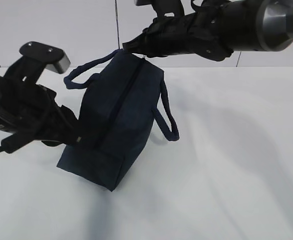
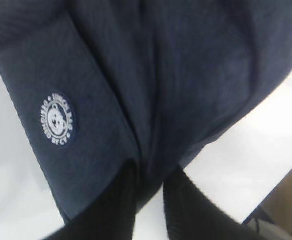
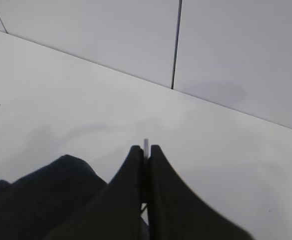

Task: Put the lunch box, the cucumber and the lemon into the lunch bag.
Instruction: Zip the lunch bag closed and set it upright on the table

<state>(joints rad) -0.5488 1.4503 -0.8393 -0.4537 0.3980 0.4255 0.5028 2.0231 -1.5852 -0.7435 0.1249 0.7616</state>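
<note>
The dark navy lunch bag (image 1: 118, 115) stands on the white table (image 1: 226, 165), its top zipper (image 1: 128, 90) running closed along the ridge. My right gripper (image 1: 128, 47) is at the bag's far top end, shut on the silver zipper pull (image 3: 146, 143), which pokes out between the fingertips of that gripper (image 3: 145, 148). My left gripper (image 1: 78, 137) is at the bag's near left side. In the left wrist view my left gripper (image 2: 153, 172) has its fingers a little apart, with a fold of the bag's (image 2: 160, 75) side between the tips. The lunch box, the cucumber and the lemon are out of view.
Two loop handles (image 1: 86, 70) (image 1: 169, 117) hang off either side of the bag. A round white logo (image 2: 57, 120) marks its end panel. A tiled wall (image 1: 86, 30) stands behind the table. White table surface spreads to the right of the bag.
</note>
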